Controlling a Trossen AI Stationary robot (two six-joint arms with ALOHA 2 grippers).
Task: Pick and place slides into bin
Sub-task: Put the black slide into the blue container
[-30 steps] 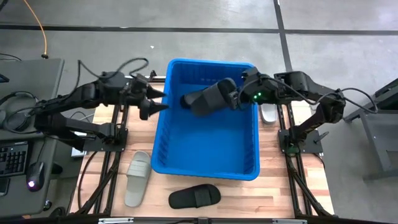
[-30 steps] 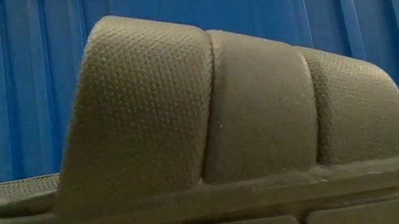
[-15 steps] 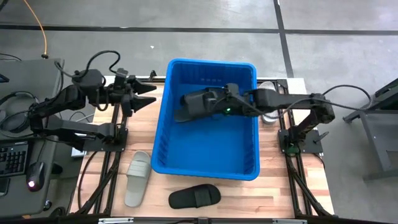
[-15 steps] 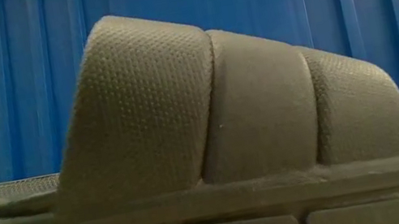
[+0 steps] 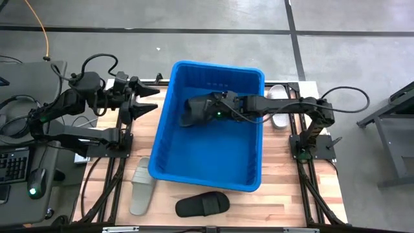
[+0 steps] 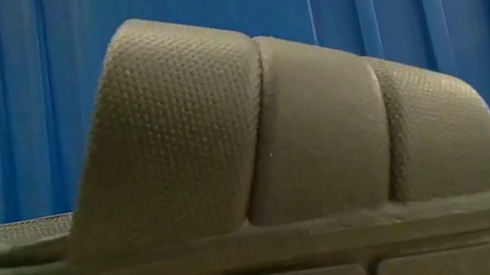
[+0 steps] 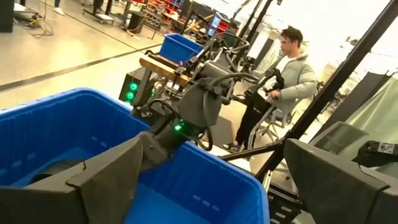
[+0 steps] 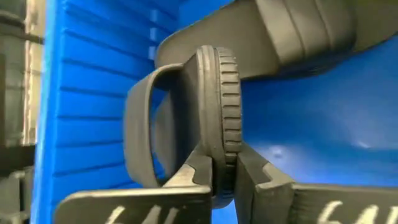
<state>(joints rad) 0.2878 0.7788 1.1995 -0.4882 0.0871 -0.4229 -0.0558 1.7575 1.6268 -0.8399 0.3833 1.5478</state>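
Observation:
The blue bin (image 5: 162,155) stands mid-table. My right gripper (image 5: 218,111) reaches into it from the right and is shut on a black slide (image 5: 197,110) near the bin's far left wall. A second black slide (image 8: 298,31) lies in the bin just beyond it. My left gripper (image 5: 147,103) is open and empty, left of the bin's rim. A grey slide (image 5: 141,186) lies flat on the table at the bin's near left corner. A black slide (image 5: 202,205) lies by the near edge and fills the low view (image 6: 263,124). A white slide (image 5: 279,113) lies to the right of the bin. My right gripper pinches the black slide's sole at one end (image 8: 219,168) between its two fingers, one on the footbed side and one on the underside. The fingers come from the table's right, along the slide. The slide stands on its edge, strap (image 8: 140,124) to one side. Whether it touches the bin's floor I cannot tell.
The bin's ribbed wall (image 6: 15,97) stands right behind the near black slide. A keyboard and mouse (image 5: 19,168) sit off the table's left. A person (image 7: 283,81) sits in the room beyond the right arm.
My right gripper has gone toward the table's left and down into the bin with the black slide. My left gripper has drawn back toward the left edge, away from the bin's rim. The bin has slid a little toward the table's left.

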